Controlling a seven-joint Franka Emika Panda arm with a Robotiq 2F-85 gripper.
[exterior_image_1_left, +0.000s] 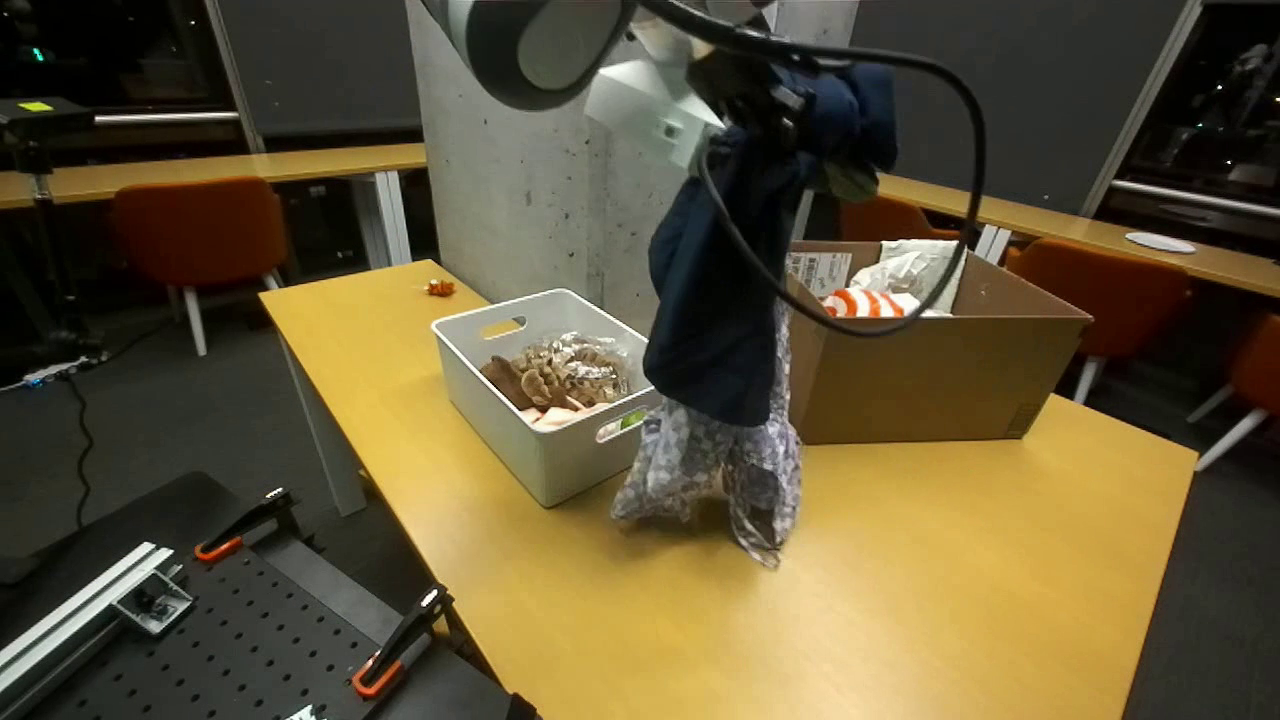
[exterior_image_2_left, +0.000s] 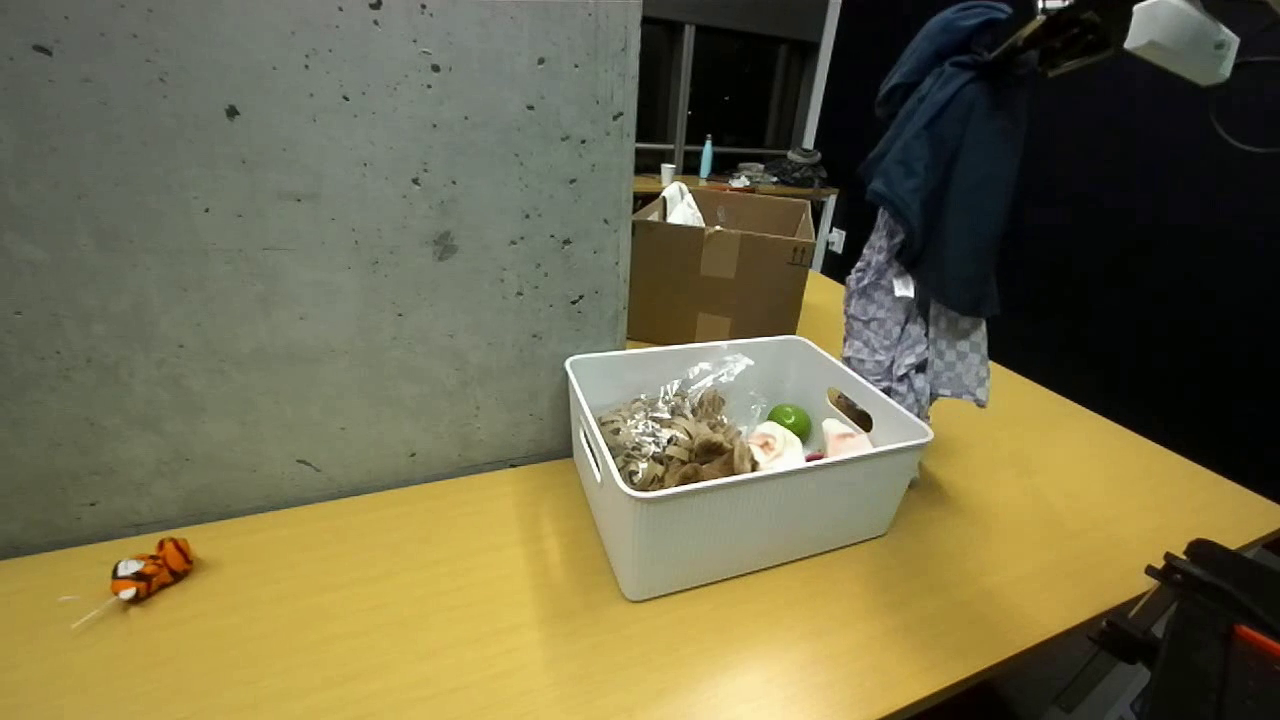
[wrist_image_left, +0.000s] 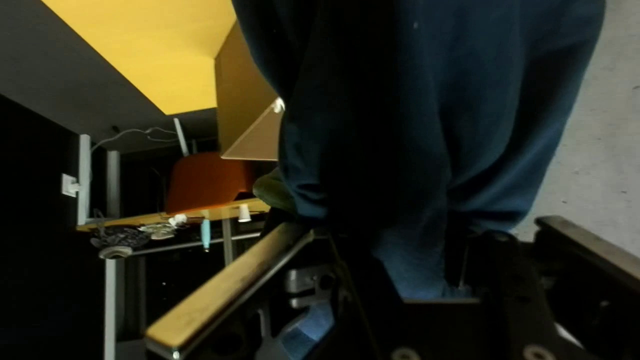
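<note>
A pitted concrete pillar (exterior_image_2_left: 320, 260) rises beside the yellow wood table (exterior_image_1_left: 900, 560), whose smooth top catches patches of glare. Around them are a dark floor (exterior_image_1_left: 230, 420), dark windows (exterior_image_1_left: 130, 60), long desks (exterior_image_1_left: 300, 160) and orange chairs (exterior_image_1_left: 200, 235). On the table sit a cardboard box (exterior_image_1_left: 920, 390) and, near it, a white bin (exterior_image_2_left: 750, 540).

The navy cloth (exterior_image_1_left: 715, 300) hangs over the table in long, soft folds, just beside the bin and near the box. Its upper part is plain; below that a crumpled, grey-lavender checked part (exterior_image_1_left: 690, 460) falls in two uneven tails. Whether the lowest tail touches the tabletop I cannot tell. The gripper (wrist_image_left: 400, 237) grasps the cloth near its top, the fabric bunched between its jaws. An olive patch (exterior_image_1_left: 848, 182) shows just beside the grip, and in an exterior view a small white tag (exterior_image_2_left: 903, 287) hangs against the checks.
</note>
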